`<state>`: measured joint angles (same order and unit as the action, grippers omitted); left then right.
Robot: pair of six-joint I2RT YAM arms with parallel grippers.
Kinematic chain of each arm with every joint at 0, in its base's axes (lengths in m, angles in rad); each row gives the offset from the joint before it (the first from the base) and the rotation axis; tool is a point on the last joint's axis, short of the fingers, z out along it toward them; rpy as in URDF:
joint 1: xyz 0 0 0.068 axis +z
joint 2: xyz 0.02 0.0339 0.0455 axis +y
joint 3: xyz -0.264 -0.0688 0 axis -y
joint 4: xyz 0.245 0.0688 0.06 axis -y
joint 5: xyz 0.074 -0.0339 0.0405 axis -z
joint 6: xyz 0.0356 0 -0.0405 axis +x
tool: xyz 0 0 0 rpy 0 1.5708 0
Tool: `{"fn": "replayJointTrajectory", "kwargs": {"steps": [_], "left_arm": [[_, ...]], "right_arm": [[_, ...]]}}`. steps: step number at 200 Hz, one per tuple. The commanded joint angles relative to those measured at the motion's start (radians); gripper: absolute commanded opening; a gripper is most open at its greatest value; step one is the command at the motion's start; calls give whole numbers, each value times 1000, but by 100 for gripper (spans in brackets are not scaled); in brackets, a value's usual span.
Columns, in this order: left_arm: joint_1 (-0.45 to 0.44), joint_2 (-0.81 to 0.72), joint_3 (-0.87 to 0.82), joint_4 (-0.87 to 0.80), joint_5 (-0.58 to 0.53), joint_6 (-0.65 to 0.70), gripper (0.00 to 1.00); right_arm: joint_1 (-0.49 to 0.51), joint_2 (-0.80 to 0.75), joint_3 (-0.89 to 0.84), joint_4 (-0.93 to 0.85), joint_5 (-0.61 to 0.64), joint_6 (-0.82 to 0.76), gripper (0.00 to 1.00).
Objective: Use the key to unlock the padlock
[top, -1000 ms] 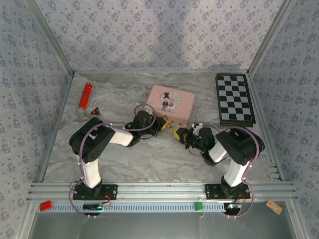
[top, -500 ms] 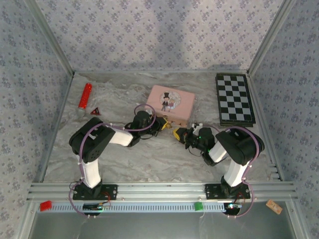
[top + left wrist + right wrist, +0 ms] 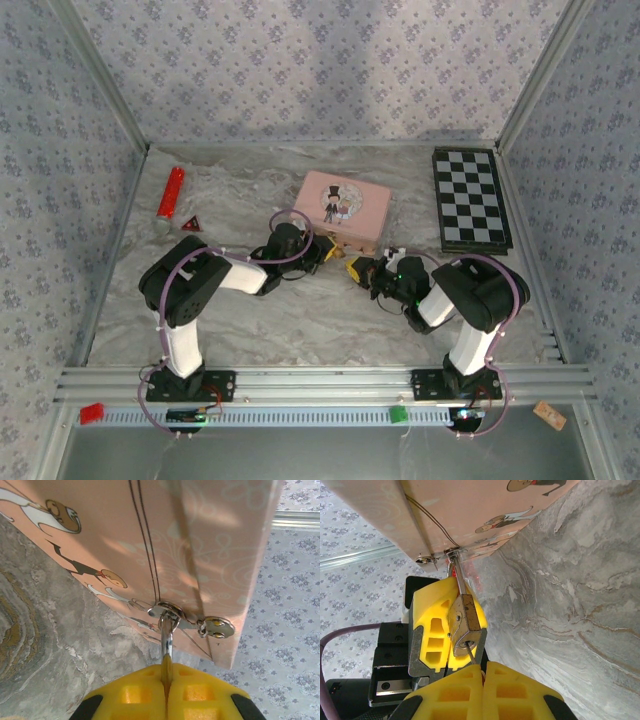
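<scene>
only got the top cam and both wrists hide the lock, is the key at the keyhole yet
observer: yes, the right wrist view shows the tip of the key at the keyhole of the padlock, with the right jaws shut on the key.
operator: who holds the lock
observer: the left jaws, shut on its body.
operator: shackle free
observer: no, the shackle passes through the hasp on the pink box.

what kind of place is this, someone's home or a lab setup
Most likely a robot test cell in a lab, not a home: two robot arms bolted to an aluminium rail, patterned walls boxing in a marble-look table, and loose props like a chessboard.
</scene>
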<state>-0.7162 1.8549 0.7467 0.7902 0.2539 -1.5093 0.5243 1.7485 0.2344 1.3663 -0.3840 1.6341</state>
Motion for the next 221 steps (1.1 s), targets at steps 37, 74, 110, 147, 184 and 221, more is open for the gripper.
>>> {"fn": "replayJointTrajectory", "kwargs": {"steps": [37, 74, 110, 147, 184, 221], "left_arm": [[-15, 1, -21, 43, -8, 5, 0], [-20, 4, -26, 59, -17, 5, 0], [-25, 10, -20, 67, -19, 8, 0], [-52, 23, -11, 131, -27, 14, 0], [-71, 44, -13, 143, -39, 10, 0], [-78, 46, -19, 145, -46, 9, 0]], "right_arm": [[-3, 13, -1, 28, 27, 9, 0], [-3, 13, -9, 28, 39, 16, 0], [-2, 8, -12, 28, 45, 28, 0], [-1, 8, -18, 28, 54, 46, 0], [-6, -23, -32, 26, 71, 49, 0], [-11, -29, -36, 28, 70, 52, 0]]}}
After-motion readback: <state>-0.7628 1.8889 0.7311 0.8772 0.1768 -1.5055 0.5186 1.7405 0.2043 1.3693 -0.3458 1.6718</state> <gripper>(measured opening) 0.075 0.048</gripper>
